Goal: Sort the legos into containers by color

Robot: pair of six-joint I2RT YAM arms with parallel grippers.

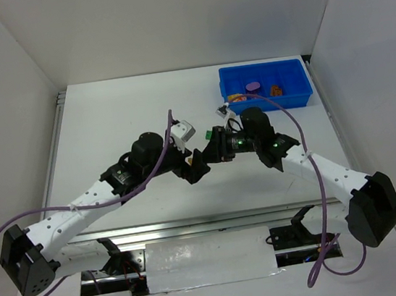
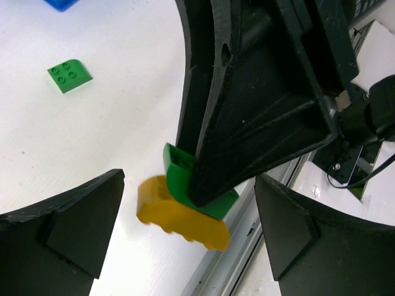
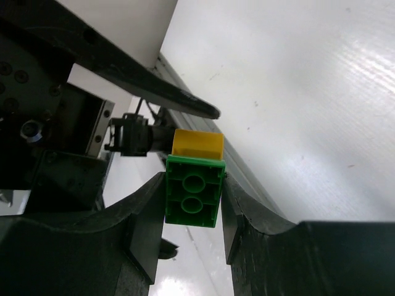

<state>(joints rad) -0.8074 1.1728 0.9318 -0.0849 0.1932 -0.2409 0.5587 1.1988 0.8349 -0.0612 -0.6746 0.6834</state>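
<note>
Centrally, right claw (image 3: 192, 213) clenches green-yellow legos (image 3: 193, 185); left claw (image 2: 185, 216) gapes around them, loose green lego (image 2: 69, 75) beyond.

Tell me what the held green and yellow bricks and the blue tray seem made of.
Green brick: likely hard moulded plastic, smooth; crisp edges, round sockets. Yellow brick: seemingly the same, even colour. Blue tray: probably rigid plastic, thin uniform walls; finish too small to judge.

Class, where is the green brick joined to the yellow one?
The green brick is clamped in the right gripper, centre of the right wrist view, with the yellow brick stuck on its far end.
</note>
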